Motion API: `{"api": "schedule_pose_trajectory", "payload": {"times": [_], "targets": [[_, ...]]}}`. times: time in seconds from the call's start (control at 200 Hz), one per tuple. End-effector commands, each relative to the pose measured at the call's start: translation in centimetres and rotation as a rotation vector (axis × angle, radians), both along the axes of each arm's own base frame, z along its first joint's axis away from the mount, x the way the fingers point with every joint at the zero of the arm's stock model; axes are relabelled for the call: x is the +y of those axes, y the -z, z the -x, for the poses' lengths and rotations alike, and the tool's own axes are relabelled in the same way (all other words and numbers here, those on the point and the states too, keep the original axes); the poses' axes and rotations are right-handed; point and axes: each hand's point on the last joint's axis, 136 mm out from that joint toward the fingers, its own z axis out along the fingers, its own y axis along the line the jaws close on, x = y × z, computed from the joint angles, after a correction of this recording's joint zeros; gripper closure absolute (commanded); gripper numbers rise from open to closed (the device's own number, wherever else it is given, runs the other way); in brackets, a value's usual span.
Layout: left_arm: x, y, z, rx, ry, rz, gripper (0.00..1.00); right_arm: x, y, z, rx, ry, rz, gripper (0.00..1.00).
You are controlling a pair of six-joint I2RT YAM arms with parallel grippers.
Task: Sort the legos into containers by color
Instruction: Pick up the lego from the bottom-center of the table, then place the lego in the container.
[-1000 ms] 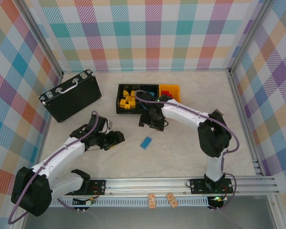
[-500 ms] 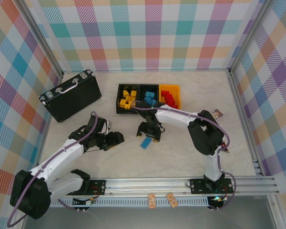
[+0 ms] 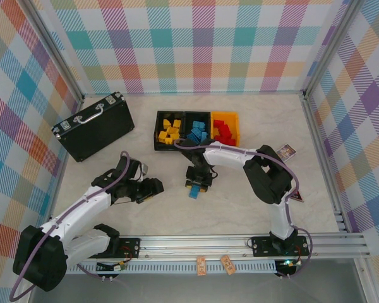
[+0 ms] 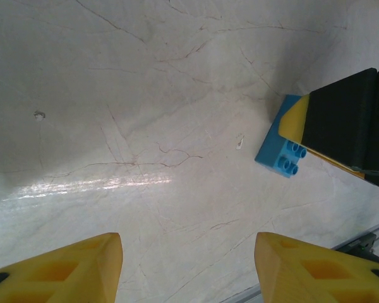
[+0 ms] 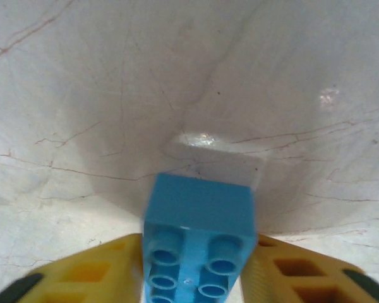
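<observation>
One blue lego lies on the pale table between the two arms. My right gripper is down over it and shut on it. In the right wrist view the yellow fingers press both long sides of the blue lego, studs facing the camera. My left gripper hovers open to its left, with nothing between its fingertips; the blue lego shows at that view's right. The three containers stand in a row behind: a black bin of yellow legos, a black bin of blue ones, and an orange bin of red ones.
A larger black case with metal trim lies at the back left. A small card rests on the table by the right arm's elbow. The metal rail runs along the near edge.
My right gripper has swung from the bins down to the blue lego and closed on it, turning it slightly. The left arm has barely moved.
</observation>
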Motion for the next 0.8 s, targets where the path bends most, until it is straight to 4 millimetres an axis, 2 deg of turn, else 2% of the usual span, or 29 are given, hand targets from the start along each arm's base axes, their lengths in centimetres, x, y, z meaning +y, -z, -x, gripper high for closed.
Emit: {"api": "schedule_pose_trajectory", "payload": {"times": [0.0, 0.135, 0.415, 0.6, 0.795], "targets": [[0.4, 0.0, 0.2, 0.003, -0.020, 0.005, 0.43, -0.2, 0.0, 0.3, -0.003, -0.015, 0.015, 0.68], [0.3, -0.3, -0.2, -0.011, -0.028, 0.011, 0.43, -0.2, -1.3, -0.6, -0.055, -0.042, 0.014, 0.73], [-0.9, -1.2, -2.6, -0.045, -0.033, 0.043, 0.43, -0.6, -6.0, -3.4, -0.225, -0.129, 0.020, 0.74], [-2.1, -1.8, -4.6, -0.060, -0.037, 0.070, 0.43, -1.2, -9.2, -6.7, -0.320, -0.167, 0.001, 0.74], [-3.3, -3.1, -6.7, -0.100, -0.041, 0.094, 0.43, -2.1, -11.8, -11.8, -0.409, -0.158, -0.022, 0.74]]}}
